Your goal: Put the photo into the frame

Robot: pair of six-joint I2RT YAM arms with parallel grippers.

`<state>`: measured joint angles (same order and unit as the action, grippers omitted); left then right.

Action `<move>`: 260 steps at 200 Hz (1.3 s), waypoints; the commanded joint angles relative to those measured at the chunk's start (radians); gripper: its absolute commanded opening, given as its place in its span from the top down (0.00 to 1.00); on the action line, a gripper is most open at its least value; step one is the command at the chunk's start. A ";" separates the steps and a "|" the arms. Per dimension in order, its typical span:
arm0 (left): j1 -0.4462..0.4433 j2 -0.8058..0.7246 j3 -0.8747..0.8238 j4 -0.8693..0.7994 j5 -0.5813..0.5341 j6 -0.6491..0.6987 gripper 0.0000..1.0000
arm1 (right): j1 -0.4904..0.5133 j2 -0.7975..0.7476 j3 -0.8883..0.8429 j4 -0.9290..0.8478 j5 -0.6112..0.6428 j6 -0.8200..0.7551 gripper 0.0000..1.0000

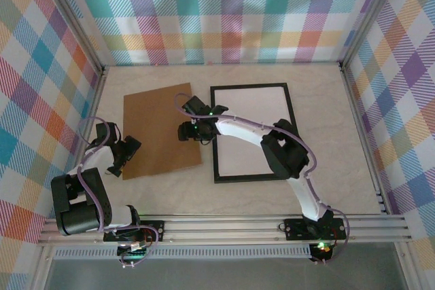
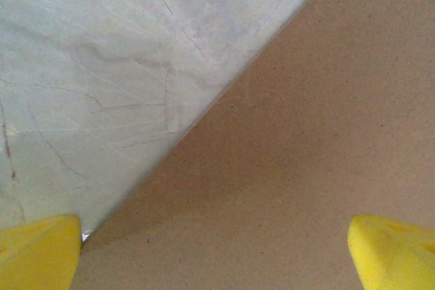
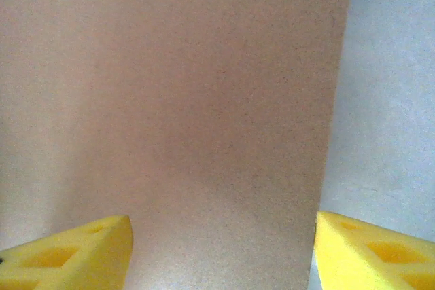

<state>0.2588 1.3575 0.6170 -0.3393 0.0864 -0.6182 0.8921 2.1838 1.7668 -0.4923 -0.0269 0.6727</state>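
Enclosing pale table (image 1: 326, 168), plaid walls (image 1: 224, 11), left tool (image 2: 216, 252) apart, right tool (image 3: 221, 252) apart.

brown board (image 1: 160, 134), frame (image 1: 251, 103) beside it — both flat, open table (image 1: 156, 79) beyond, walls (image 1: 224, 11) around

**White-and-black arms, lilac cables, yellow fingertips**

In the overhead view, the left arm (image 1: 75, 205) at lower left and the right arm (image 1: 238, 129) at centre right both pair white link shells with bulky black joint housings. Lilac cables (image 1: 83, 129) loop along each arm. The left gripper (image 1: 126, 154) and right gripper (image 1: 187, 130) are black. Green lights (image 1: 319, 246) glow at the bases. Along the wrist views' lower edges sit bright yellow wedge fingertips (image 2: 37, 252), the right pair (image 3: 68, 256) with moulded hollows.
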 commanded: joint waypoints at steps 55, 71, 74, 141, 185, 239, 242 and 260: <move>-0.237 0.065 -0.054 0.213 0.370 -0.084 0.02 | 0.020 -0.171 -0.125 0.183 -0.143 0.020 0.31; -0.291 0.065 -0.056 0.230 0.350 -0.112 0.02 | 0.014 -0.193 -0.164 0.190 -0.135 0.028 0.31; -0.301 0.065 -0.056 0.232 0.345 -0.116 0.02 | 0.012 -0.196 -0.172 0.191 -0.132 0.029 0.31; -0.406 0.098 -0.037 0.251 0.295 -0.168 0.01 | -0.022 -0.260 -0.326 0.202 -0.102 0.042 0.30; -0.406 0.107 -0.037 0.235 0.294 -0.168 0.01 | -0.049 -0.269 -0.377 0.203 -0.093 0.055 0.28; -0.384 0.035 0.048 0.019 0.175 -0.080 0.00 | -0.106 -0.334 -0.413 0.092 0.030 -0.010 0.22; -0.380 0.028 0.053 0.006 0.161 -0.075 0.00 | -0.112 -0.336 -0.415 0.090 0.031 -0.014 0.22; -0.368 -0.011 0.077 -0.053 0.086 -0.050 0.00 | -0.150 -0.345 -0.424 0.089 0.044 -0.029 0.22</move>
<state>-0.0963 1.3933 0.6590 -0.2607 0.0872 -0.6872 0.7994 1.8763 1.3602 -0.3809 -0.0174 0.6819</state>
